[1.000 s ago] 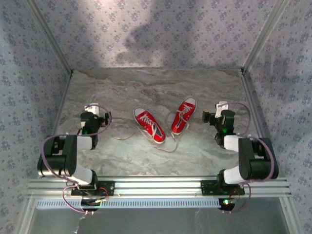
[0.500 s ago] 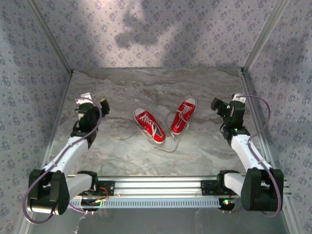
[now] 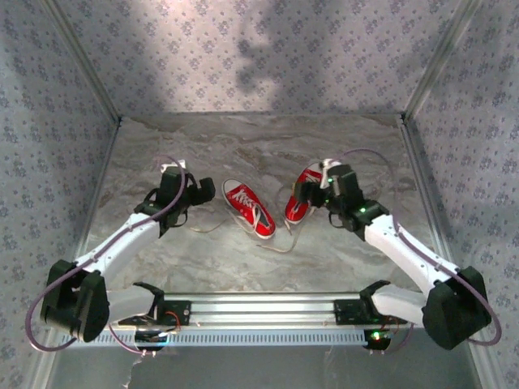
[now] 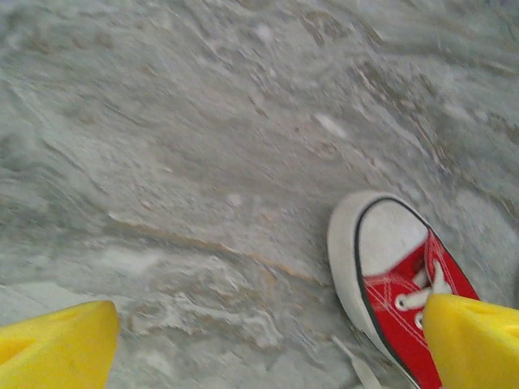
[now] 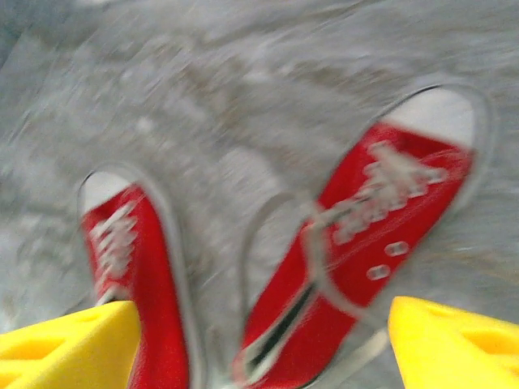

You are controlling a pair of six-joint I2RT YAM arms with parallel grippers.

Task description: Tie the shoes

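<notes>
Red shoes: the pair is sitting around the middle of the grey marble-look table [image 3: 259, 138], toes pointing away from the arms and heels angling in toward each other.
Left-side shoe [image 3: 250, 208]: lying a little apart from its mate. Its white toe cap is showing up close in the left wrist view [image 4: 385, 243].
Right-side shoe [image 3: 297, 209]: sitting near the other one, toe aimed at the back wall. It's looking pretty blurry in the right wrist view [image 5: 373, 219].
Laces [image 3: 280, 241]: white, lying loose and untied, trailing onto the table by the heels.
Left pincer [image 3: 193, 193]: hanging just beside the left-side shoe's toe. Its yellow fingers [image 4: 57, 344] are standing wide apart and gripping nothing.
Right pincer [image 3: 308, 191]: hovering over the right-side shoe. Its yellow fingers [image 5: 69, 344] are spread wide too, with nothing caught between them, and both shoes are showing below.
Walls [image 3: 259, 57]: patterned fabric, wrapping around three sides of the table.
</notes>
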